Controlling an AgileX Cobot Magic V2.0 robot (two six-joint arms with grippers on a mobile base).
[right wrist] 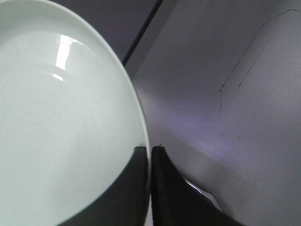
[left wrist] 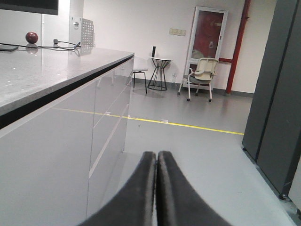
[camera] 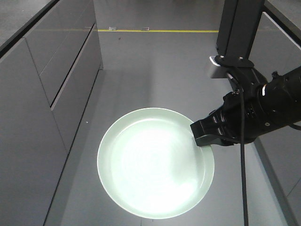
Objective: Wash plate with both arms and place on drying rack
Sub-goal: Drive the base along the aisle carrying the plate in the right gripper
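Observation:
A round pale mint-green plate (camera: 150, 165) hangs in the air over the grey floor in the front view, face up and tilted slightly. My right gripper (camera: 203, 135) is shut on its right rim; the black arm reaches in from the right. The right wrist view shows the plate (right wrist: 56, 122) filling the left half, its rim clamped between the two black fingers (right wrist: 162, 188), with my right gripper (right wrist: 149, 155) closed on it. My left gripper (left wrist: 156, 157) is shut with nothing in it, pointing along the floor. The drying rack is out of view.
Grey cabinets (camera: 51, 75) under a grey countertop (left wrist: 42, 70) run along the left. A yellow floor line (camera: 157, 31) crosses at the back. A dark column (camera: 240, 28) stands at the right. A chair (left wrist: 200, 75) and a small table (left wrist: 159, 70) stand far off.

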